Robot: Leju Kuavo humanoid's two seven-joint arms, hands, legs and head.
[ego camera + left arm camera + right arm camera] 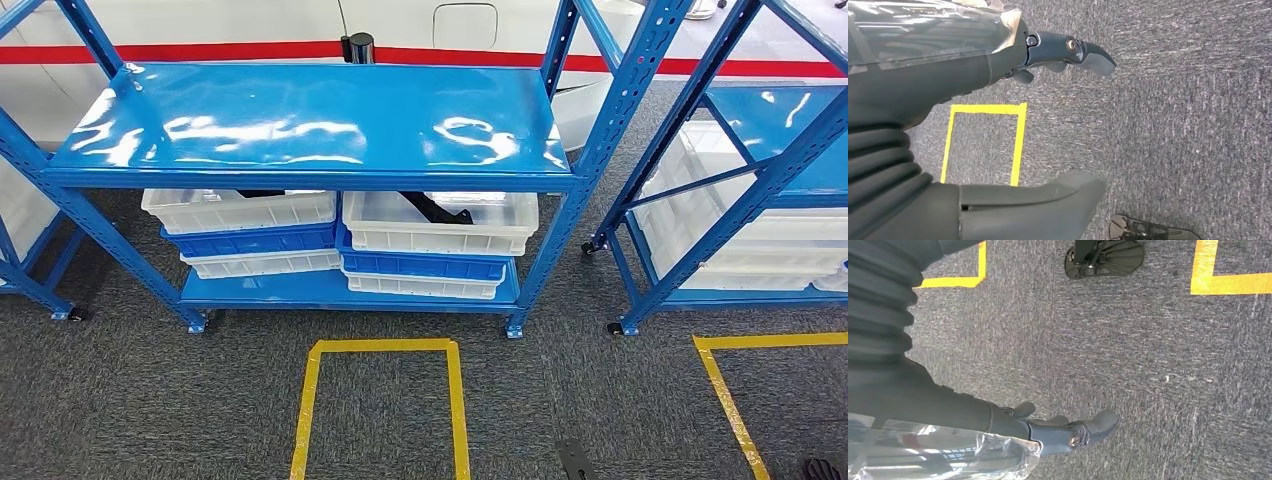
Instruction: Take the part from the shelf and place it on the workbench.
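A black part (438, 210) lies in the upper white bin (440, 222) on the right side of the blue shelf's (310, 125) lower level. Another dark part (262, 193) peeks out of the white bin (240, 210) on the left. My left hand (1048, 125) hangs over the grey carpet with its fingers (1083, 50) and thumb apart, holding nothing. My right hand (1058, 427) also hangs above the carpet, fingers extended and holding nothing.
White and blue bins are stacked under the shelf's glossy top. A second blue rack (760, 170) with white bins stands at the right. Yellow tape outlines (380, 400) mark the carpet in front of the shelf. A black cylinder (358, 47) stands behind the shelf top.
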